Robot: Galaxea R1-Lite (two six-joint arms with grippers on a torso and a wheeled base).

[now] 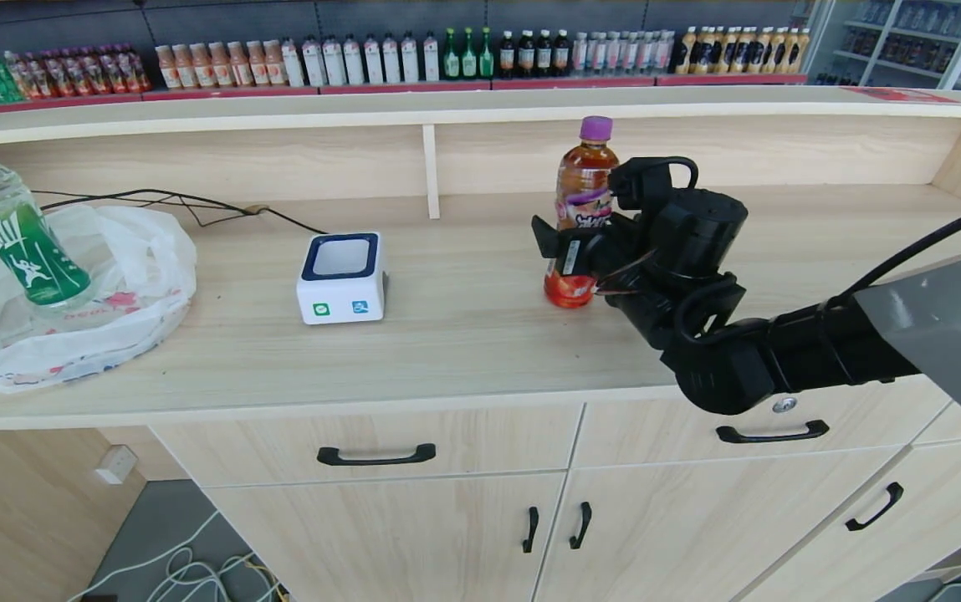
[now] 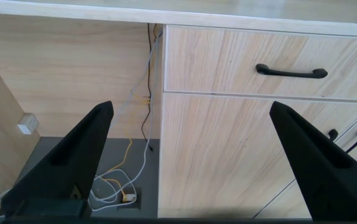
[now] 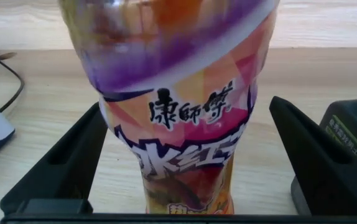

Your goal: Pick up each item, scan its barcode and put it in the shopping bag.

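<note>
Right pincer point(image 1: 570, 251): spread wide, straddling the lower half of the tea bottle point(image 1: 585, 180), upright on the surface point(image 1: 463, 351) toward the back ledge. Hard to tell whether either finger point(image 3: 54, 168) touches it; seemingly not clamped. Open room in front of the bottle and between it and the scanner point(image 1: 340, 278). Shopping bag point(image 1: 125, 288) at the left edge, green bottle point(image 1: 12, 234) leaning in it. Left pincer point(image 2: 191, 106): wide open, holding nothing, below the front edge, facing the drawer fronts point(image 2: 228, 53). Drinks shelf point(image 1: 447, 54) behind.
</note>
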